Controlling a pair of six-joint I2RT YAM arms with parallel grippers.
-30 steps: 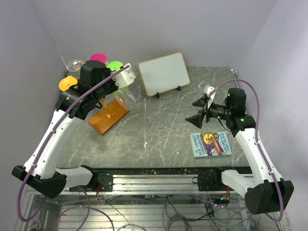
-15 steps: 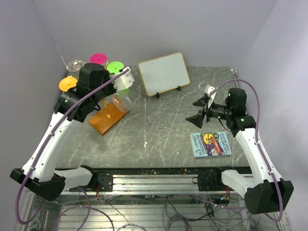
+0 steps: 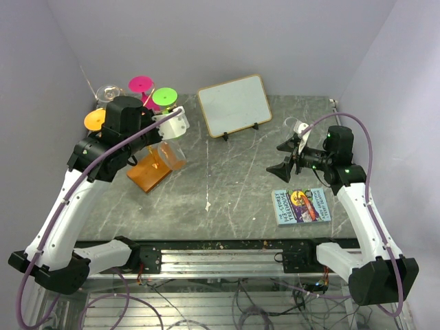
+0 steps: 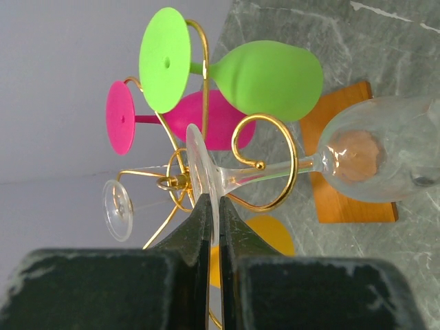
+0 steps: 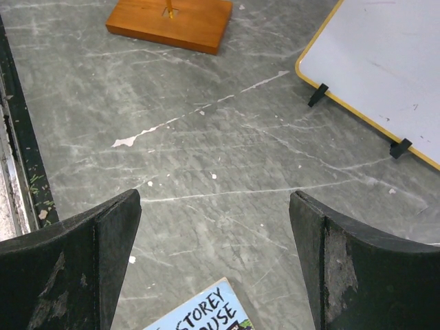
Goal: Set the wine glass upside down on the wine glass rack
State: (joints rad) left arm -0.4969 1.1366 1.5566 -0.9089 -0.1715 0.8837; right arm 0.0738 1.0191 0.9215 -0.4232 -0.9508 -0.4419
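The grey marble-look table (image 3: 234,185) carries both arms at its near edge. The left arm (image 3: 65,206) rises from its base and stretches far to the back-left corner, with the elbow high and the wrist bent toward the right. The right arm (image 3: 361,206) stands more upright on its side, and its forearm is turned to the left, held above the table.

A whiteboard (image 3: 235,104) leans at the back and a book (image 3: 301,205) lies under the right arm.

The wine glass rack (image 3: 148,173) stands at the back left. On its gold wires hang a green glass (image 4: 265,79), a pink glass (image 4: 206,120), an orange one (image 3: 96,119) and a small clear one (image 4: 117,210).

The left gripper (image 4: 213,216) is closed tight on the thin foot of the wine glass (image 4: 375,158). The glass is tilted with the bowl over the wooden base. Its stem crosses one gold curl of the rack, but I cannot tell if it touches the wire.

The right gripper (image 5: 214,199) has its jaws wide apart and holds nothing; only table and a corner of the book show between them.
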